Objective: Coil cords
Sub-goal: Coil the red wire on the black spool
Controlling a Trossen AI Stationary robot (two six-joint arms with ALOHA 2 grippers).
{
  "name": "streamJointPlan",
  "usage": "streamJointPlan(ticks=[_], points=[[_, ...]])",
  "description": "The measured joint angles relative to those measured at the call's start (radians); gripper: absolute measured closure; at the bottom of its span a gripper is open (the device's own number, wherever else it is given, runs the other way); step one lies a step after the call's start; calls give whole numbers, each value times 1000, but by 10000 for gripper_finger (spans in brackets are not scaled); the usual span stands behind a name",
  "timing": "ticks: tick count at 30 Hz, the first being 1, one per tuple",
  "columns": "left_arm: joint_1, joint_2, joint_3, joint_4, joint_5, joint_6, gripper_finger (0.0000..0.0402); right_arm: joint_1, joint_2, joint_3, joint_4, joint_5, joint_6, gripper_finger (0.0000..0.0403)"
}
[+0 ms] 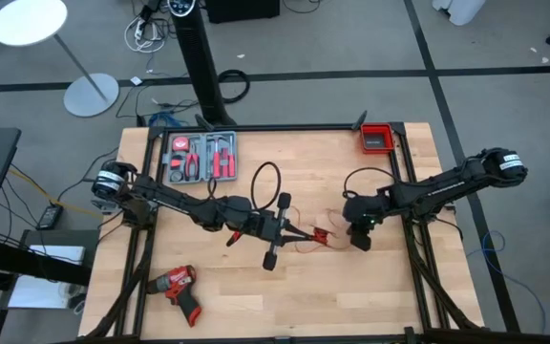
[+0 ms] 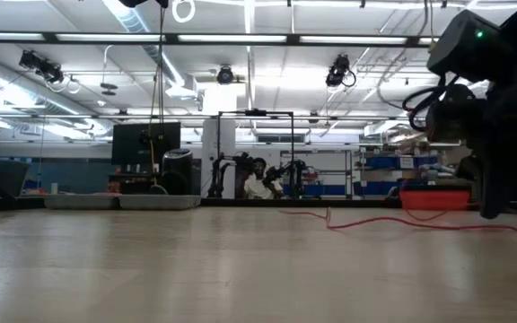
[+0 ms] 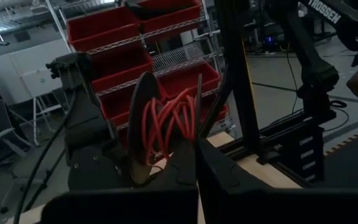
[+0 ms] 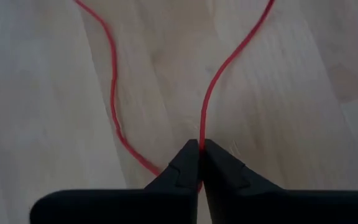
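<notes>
Red wire (image 4: 113,93) lay slack across mid surface (image 1: 332,296), coiled end (image 3: 169,121) clamped in left hand (image 3: 194,146), strand pinched at fingertips of right hand (image 4: 201,148) just above wood. Black cable (image 1: 267,179) looped nearby, beside tool tray (image 1: 200,156). Drill (image 1: 177,284) well apart.

Grey floor (image 1: 504,105), white round table (image 1: 29,21), bright ceiling strip lights (image 2: 240,39).

Place: robotics lab or workshop
Evidence: wire shelving (image 3: 179,59) with red bins (image 3: 107,28), ceiling strip lights (image 2: 240,40), wooden desk (image 1: 285,287)
</notes>
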Motion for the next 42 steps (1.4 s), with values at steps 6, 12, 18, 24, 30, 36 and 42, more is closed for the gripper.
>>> streamJointPlan(ticks=[6,12,18,24,30,36,42], points=[[1,0,2,-4,-2,-27,402,0,-42,63,-158,-55,-12,347],[1,0,2,-31,-35,-98,402,76,-148,169,-229,-51,-11,325],[-12,0,2,-24,-40,-286,402,171,-233,249,-267,197,-46,327],[-74,0,2,-15,-129,-321,402,272,-257,167,171,279,-248,325],[-106,0,2,12,-205,-388,402,320,-235,102,468,256,-392,327],[-126,0,2,38,-265,-420,402,320,-184,68,547,264,-415,328],[-123,0,2,25,-277,-397,402,321,-166,67,552,321,-471,329]])
